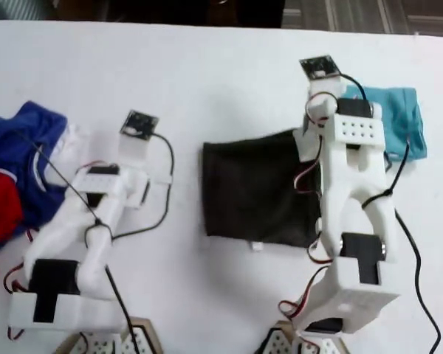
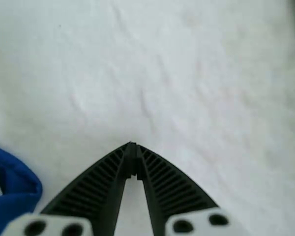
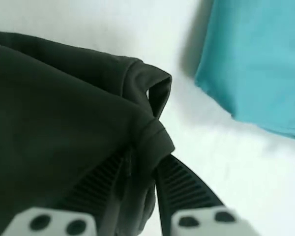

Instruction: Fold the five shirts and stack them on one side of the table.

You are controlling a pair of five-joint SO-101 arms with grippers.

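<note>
1. White table (image 1: 207, 81) holds a flat black fabric shirt (image 1: 251, 192) at centre, with a folded teal shirt (image 1: 406, 122) near its right corner.
2. Right gripper (image 3: 145, 160) pinches the black shirt's edge.
3. Left gripper (image 2: 132, 152) is closed on nothing, beside a crumpled blue shirt (image 1: 29, 140).

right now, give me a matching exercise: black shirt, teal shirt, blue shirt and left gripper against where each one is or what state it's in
Things:
1 black shirt
2 teal shirt
3 blue shirt
4 left gripper

Place or state:
A shut above the bare table
B crumpled beside the red shirt, on the left side
C pinched at one edge by the right gripper
D lying flat on the right side

Pairs: 1-C, 2-D, 3-B, 4-A
</note>
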